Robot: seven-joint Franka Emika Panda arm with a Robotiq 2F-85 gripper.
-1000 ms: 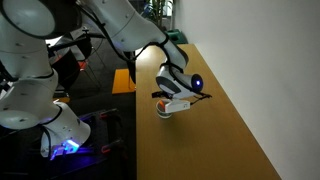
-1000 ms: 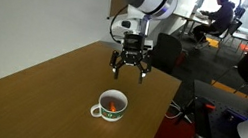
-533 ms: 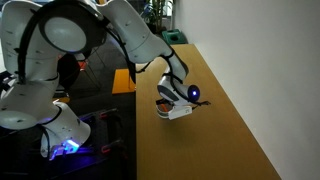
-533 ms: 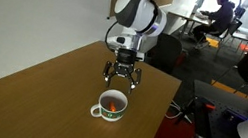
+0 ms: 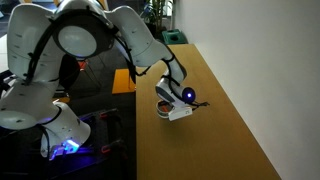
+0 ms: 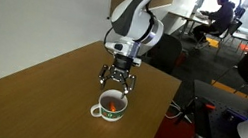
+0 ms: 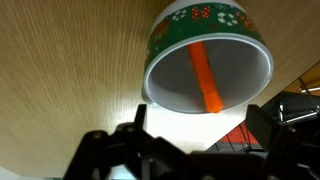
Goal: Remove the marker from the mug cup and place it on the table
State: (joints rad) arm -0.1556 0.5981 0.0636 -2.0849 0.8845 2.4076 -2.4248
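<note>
your gripper [image 6: 116,79] hangs with fingers spread just above the mug [image 7: 190,25], green-banded with red flowers, white inside; an orange marker [image 7: 206,80] leans within.

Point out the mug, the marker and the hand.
mug [image 7: 195,22], wrist view, on its green patterned outer wall.
marker [image 7: 205,78], wrist view, middle of its orange barrel.
hand [image 6: 117,83], in an exterior view, midway between its fingertips.
</note>
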